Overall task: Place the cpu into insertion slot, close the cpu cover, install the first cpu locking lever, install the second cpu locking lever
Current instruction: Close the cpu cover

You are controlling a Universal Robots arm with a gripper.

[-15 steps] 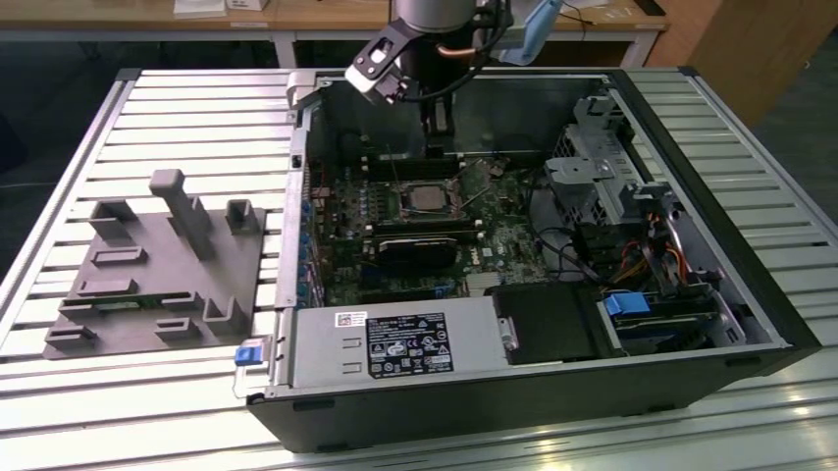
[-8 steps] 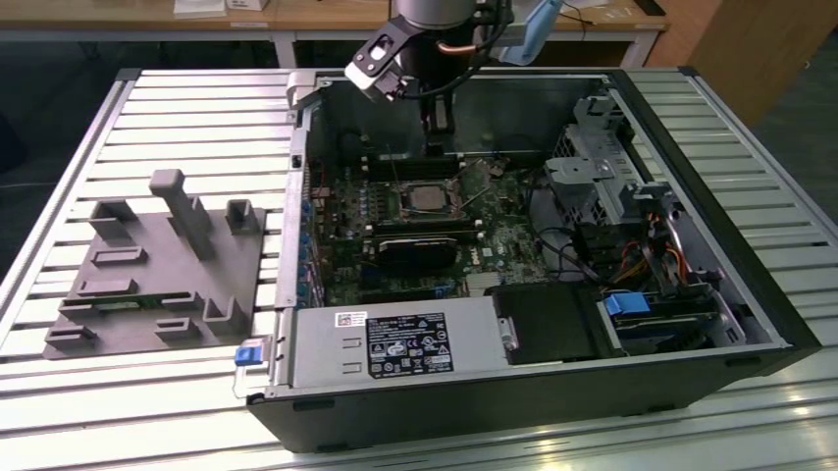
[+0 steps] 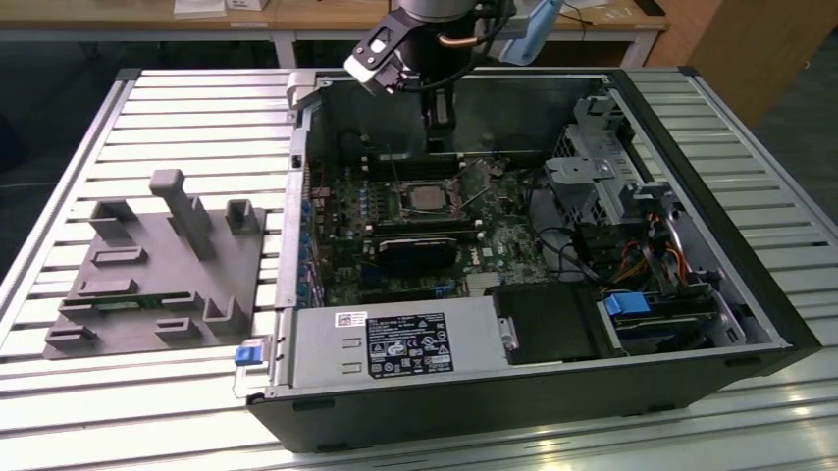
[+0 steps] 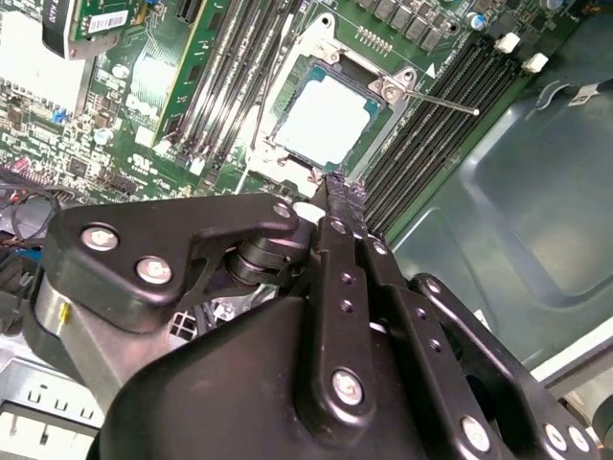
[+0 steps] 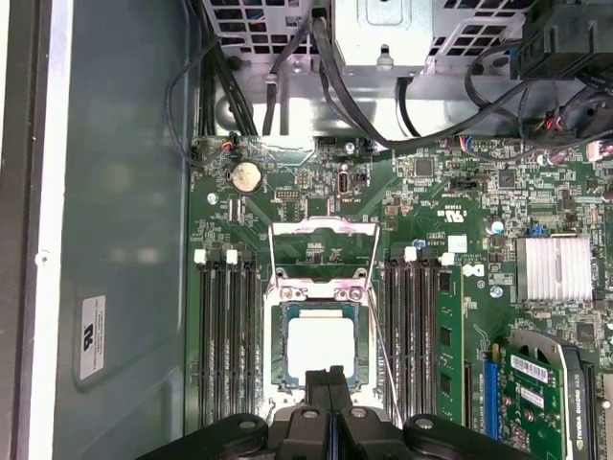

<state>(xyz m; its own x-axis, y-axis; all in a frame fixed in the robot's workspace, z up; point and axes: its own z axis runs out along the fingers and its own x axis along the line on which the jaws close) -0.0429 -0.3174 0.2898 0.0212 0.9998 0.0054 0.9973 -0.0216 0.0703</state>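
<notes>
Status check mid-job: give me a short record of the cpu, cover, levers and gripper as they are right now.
cpu: cpu lies in the socket, pale top showing
cpu cover: cpu cover is open, on the coin cell side, not over the chip
locking lever: in the second wrist view, one locking lever sticks out free and looks unlatched
gripper: gripper is shut, holds nothing, tips by the socket's edge

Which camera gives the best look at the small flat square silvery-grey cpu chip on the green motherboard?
The first wrist view: the small silvery-grey cpu sits face-on in its socket. The second wrist view shows it slanted and washed pale by glare. The exterior view shows it as a far-off grey square on the board.
</notes>
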